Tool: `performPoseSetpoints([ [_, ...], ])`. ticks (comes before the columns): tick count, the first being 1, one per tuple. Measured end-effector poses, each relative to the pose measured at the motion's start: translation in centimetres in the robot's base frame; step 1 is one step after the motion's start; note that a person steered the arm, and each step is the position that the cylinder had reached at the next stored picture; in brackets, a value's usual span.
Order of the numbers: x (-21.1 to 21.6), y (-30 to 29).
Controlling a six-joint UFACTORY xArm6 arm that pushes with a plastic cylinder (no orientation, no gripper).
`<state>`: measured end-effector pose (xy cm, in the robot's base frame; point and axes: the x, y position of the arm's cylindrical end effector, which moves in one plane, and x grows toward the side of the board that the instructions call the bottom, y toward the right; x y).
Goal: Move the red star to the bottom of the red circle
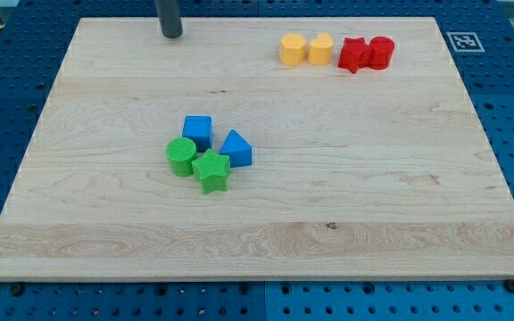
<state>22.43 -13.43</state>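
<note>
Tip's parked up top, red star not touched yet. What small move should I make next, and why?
Probably slide my tip toward the view's right, stopping above the red star. The star touches the red circle on its left, level with it, so it likely needs a push down before going under.

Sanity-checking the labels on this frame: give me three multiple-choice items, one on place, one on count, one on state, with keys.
1. Where is my tip?
A. among the green blocks
B. near the view's top, left of the yellow blocks
C. touching the red star

2. How many blocks lie on the board?
A. six
B. eight
C. ten

3. How do the red star and red circle stand?
A. side by side, star on the view's left
B. star below the circle
C. far apart

Key: B, the rod ends at the board's top edge, well clear of the yellow pair. B, two yellow, two red, two blue, two green. A, the star sits against the circle's left side.
</note>
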Motion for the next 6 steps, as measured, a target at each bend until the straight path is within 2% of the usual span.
performPoseSetpoints([
  [3,-3.1,6.4],
  [6,-3.1,11.9],
])
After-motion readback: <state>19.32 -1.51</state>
